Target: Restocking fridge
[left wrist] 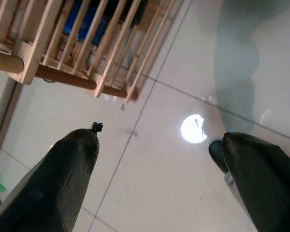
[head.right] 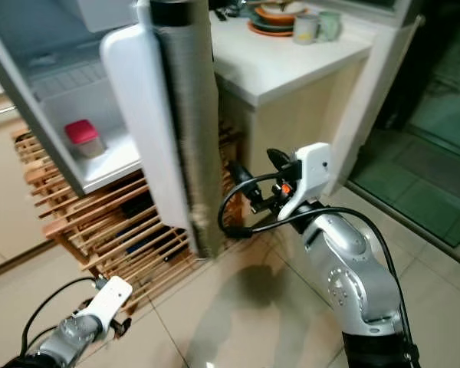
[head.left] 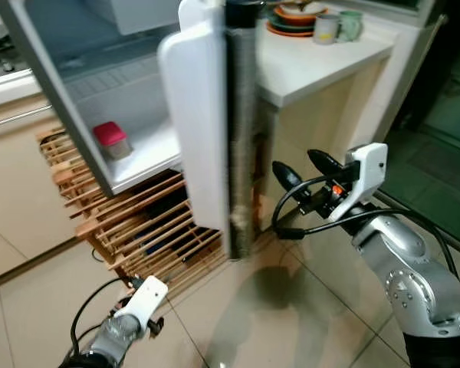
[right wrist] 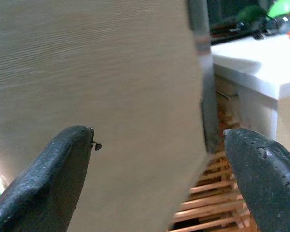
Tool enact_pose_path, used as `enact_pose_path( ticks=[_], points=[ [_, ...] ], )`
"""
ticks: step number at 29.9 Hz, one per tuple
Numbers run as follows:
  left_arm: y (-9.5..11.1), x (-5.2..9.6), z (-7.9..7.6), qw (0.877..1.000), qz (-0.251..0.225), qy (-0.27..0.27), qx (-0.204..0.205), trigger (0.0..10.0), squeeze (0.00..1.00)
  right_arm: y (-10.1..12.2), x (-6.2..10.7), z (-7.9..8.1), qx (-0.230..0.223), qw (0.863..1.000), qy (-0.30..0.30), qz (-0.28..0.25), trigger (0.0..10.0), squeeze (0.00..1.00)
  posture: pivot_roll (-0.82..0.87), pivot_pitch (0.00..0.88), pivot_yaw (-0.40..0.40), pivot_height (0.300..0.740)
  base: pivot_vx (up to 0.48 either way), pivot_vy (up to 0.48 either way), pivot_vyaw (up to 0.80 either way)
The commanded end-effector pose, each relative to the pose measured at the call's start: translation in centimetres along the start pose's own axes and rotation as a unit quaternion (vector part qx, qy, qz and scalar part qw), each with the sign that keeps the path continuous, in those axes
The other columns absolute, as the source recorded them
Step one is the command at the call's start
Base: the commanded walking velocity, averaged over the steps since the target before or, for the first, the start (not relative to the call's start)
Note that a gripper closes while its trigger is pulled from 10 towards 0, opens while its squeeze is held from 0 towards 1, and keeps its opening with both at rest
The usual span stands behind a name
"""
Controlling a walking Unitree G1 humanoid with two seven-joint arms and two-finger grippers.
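With my right gripper (head.left: 297,170) spread empty just beside the fridge door (head.left: 215,115), I could knock it — the red-lidded jar (head.left: 111,140) sits inside, left gripper (left wrist: 154,179) spread low.

Right arm: silver, raised and bent at the elbow, forearm reaching forward and to the robot's left.
Right wrist: white housing at the top, black cables looping beneath it.
Right gripper (head.left: 297,169): held at mid height, its two long black fingers (right wrist: 53,174) spread wide apart with nothing between them.
Left arm: hangs low at the robot's left, silver forearm angled down toward the floor.
Left wrist: white housing with a thin black cable curving out behind it.
Left gripper (left wrist: 159,183): pointing down, fingers (left wrist: 58,179) parted wide, gripping nothing.
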State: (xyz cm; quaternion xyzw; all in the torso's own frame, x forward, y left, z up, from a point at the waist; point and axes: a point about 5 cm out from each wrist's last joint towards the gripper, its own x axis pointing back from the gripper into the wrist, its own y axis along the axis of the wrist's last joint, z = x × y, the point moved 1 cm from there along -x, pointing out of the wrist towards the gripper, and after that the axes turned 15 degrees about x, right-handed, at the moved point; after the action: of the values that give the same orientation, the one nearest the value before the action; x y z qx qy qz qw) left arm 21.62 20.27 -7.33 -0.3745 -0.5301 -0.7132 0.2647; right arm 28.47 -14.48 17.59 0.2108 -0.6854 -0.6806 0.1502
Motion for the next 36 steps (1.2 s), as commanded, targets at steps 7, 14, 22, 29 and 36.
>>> enact_pose_path(
  ticks=[7,14,22,29,36],
  points=[
    [6.7,0.5,1.7,0.986,-0.165,0.016,0.022,10.0,0.00,-3.2,1.0,-2.8,0.046,0.987,-0.131,0.080,10.0,0.00,-0.11,0.000,0.056,0.740,0.000,0.000,0.00],
    [12.4,2.9,2.2,0.961,-0.278,0.012,0.012,10.0,0.00,-4.6,1.4,-2.8,0.095,0.977,-0.163,0.101,10.0,0.00,-0.10,0.000,0.058,0.740,0.000,0.000,0.00],
    [16.7,7.0,2.5,0.890,-0.407,0.007,0.207,10.0,0.00,-5.2,1.0,-3.1,0.114,0.969,-0.201,0.090,10.0,0.00,-0.04,0.000,0.034,0.740,0.000,0.000,0.00],
    [18.9,13.1,3.4,0.819,-0.507,0.019,0.267,10.0,0.00,-5.5,-0.1,-2.8,0.106,0.970,-0.203,0.077,10.0,0.00,0.01,0.000,0.015,0.740,0.000,0.000,0.00],
    [21.0,15.7,2.8,0.808,-0.548,-0.008,0.215,10.0,0.00,-5.4,-1.1,-2.6,0.109,0.972,-0.196,0.064,10.0,0.00,0.02,0.000,0.007,0.740,0.000,0.000,0.00]
  ],
)
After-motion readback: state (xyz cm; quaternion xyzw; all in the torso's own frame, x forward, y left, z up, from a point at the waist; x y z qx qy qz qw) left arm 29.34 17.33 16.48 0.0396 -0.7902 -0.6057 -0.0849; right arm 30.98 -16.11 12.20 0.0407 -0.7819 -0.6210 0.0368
